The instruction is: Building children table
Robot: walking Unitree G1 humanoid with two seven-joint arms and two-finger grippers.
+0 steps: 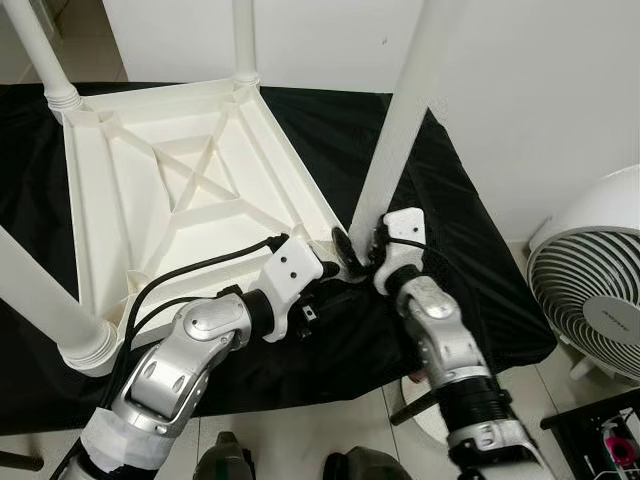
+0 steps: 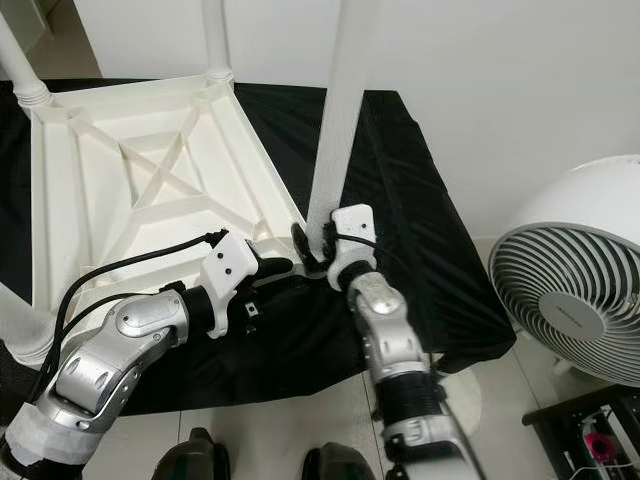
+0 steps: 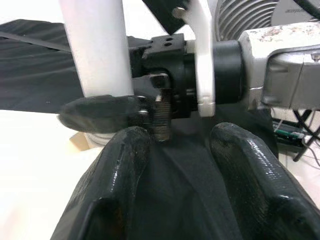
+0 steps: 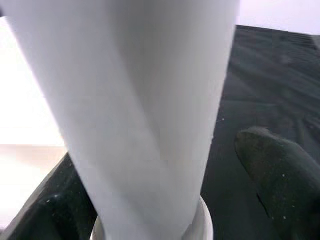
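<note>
On the black cloth the upturned tabletop already carries three legs, and the right gripper stands open around the fourth leg at its corner socket, seemingly unseated, while the left gripper hovers close by, fingers parted and empty.

bright even indoor light; head views sharp, wrist close-ups soft, blurred.
</note>
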